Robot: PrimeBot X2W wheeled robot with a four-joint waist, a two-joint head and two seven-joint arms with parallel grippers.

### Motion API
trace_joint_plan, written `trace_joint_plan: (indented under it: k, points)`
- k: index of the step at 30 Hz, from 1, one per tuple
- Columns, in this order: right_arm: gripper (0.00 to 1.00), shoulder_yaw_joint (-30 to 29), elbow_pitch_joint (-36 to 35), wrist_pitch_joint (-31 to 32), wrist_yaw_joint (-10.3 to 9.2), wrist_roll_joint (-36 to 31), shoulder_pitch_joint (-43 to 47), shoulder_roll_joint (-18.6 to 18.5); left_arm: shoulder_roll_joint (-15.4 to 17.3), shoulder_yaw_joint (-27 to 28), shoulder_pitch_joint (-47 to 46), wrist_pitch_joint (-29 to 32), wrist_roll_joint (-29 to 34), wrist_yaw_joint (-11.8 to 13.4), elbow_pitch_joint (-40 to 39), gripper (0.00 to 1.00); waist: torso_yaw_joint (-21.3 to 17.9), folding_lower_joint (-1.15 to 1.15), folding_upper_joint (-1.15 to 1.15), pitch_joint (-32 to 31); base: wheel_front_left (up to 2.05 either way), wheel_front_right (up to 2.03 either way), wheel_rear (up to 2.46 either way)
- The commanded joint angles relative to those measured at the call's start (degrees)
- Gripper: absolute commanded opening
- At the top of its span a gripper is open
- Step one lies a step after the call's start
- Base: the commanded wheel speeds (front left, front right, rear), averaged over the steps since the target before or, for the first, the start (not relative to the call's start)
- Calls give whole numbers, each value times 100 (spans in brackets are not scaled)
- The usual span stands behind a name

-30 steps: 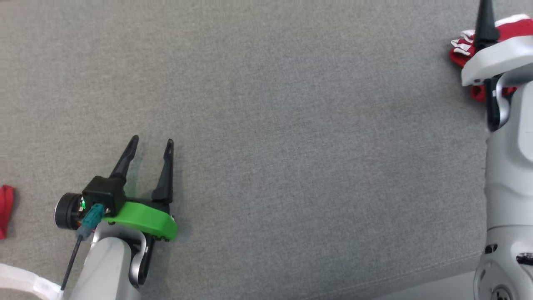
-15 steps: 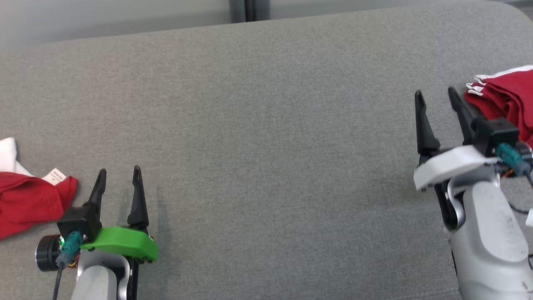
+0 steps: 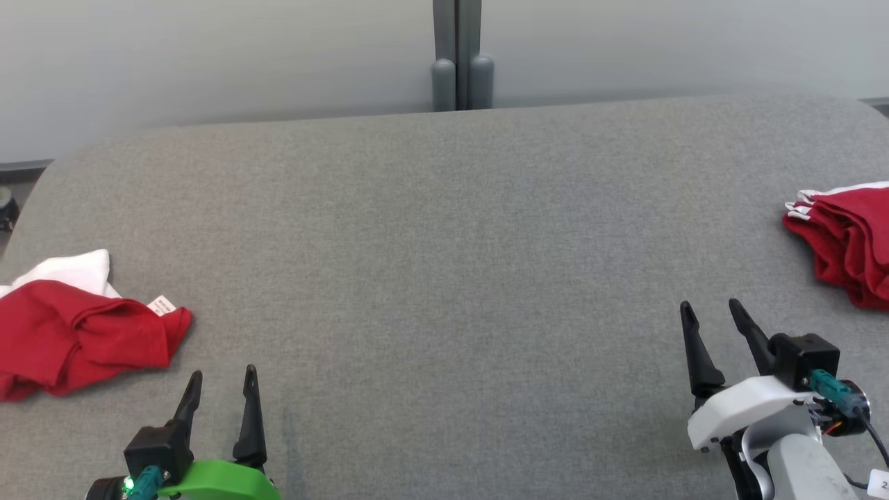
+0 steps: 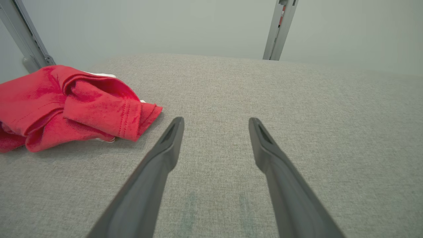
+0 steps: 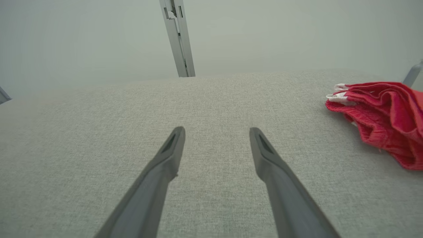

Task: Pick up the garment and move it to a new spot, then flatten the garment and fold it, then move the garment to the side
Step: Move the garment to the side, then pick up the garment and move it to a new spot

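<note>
Right pincer now off garment

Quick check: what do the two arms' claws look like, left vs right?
Both claws: two long, tapered black fingers on a black block with a teal cable plug. Left claw has a green bracket; right claw a white bracket and pale grey forearm.

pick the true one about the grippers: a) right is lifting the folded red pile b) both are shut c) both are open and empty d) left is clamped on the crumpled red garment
c: the left gripper and right gripper show spread fingers over the grey surface, the crumpled red garment and folded red pile lying apart from them.
</note>
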Motion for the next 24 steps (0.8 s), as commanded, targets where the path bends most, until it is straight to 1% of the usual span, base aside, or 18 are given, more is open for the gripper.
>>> trace_joint_plan:
  k: [1, 8, 12, 16, 24]
  points:
    - [100, 2, -15, -25, -11, 39, 112, -19, 13, -4, 80, -2, -37, 20, -64, 100, 61, 0, 0, -120, 0, 0, 0]
    - [100, 84, -32, -25, -11, -17, 169, -18, -4, -31, 58, -1, -83, 20, -133, 100, 160, 0, 0, -56, 0, 0, 0]
    - [100, 208, -32, -25, -11, -4, 127, -21, -5, 12, -93, -2, -114, 20, -47, 100, 457, 0, 0, 38, 0, 0, 0]
    - [100, 260, -39, -25, -11, 26, 106, -18, -4, 34, -186, -2, -245, 20, 64, 100, 1000, 0, 0, 119, 0, 0, 0]
    - [100, 395, 47, -25, -11, 35, 7, -20, -6, 311, -75, -2, -367, 29, 340, 100, 2139, 0, 0, 202, 0, 0, 0]
